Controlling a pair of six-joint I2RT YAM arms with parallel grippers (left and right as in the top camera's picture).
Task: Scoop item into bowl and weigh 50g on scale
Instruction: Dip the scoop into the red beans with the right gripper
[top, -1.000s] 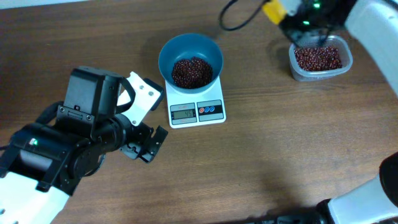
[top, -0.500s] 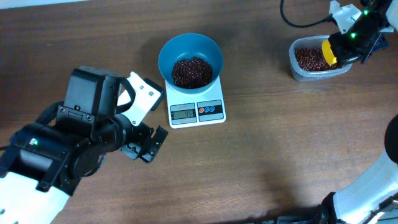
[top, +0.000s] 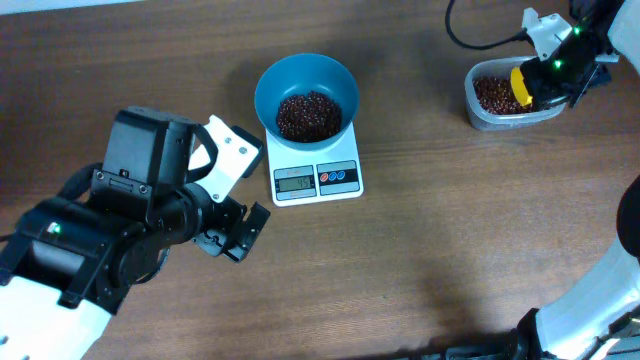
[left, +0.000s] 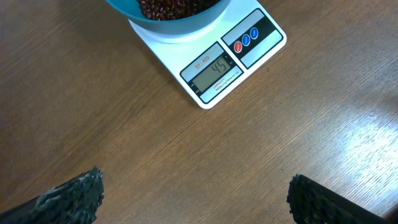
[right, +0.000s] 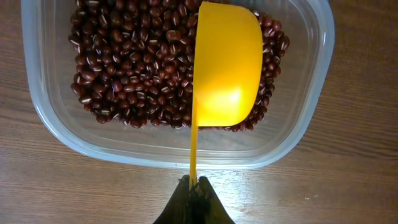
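Left wrist view cuts off most of the deep teal-blue plastic bowl (left: 180, 25). It holds small red-brown beans (top: 308, 113) and sits on the small white digital scale (left: 264, 46), ahead of the wide-open, empty left gripper (left: 196, 190). The grey display (left: 216, 67) reads 45 – the red print above it is too tiny to read. The right gripper (right: 193, 200) pinches the handle of the yellow plastic scoop (right: 227, 68) – the scoop sits over more beans in the clear plastic tub (right: 298, 134), just beyond its fingertips.

A clear, rounded-rectangular plastic tub (top: 480, 122) sits at the far right of the brown wooden table (top: 450, 230). Over its right half we see 1 yellow scoop (right: 227, 62), turned on edge, its thin handle crossing the tub's near wall.
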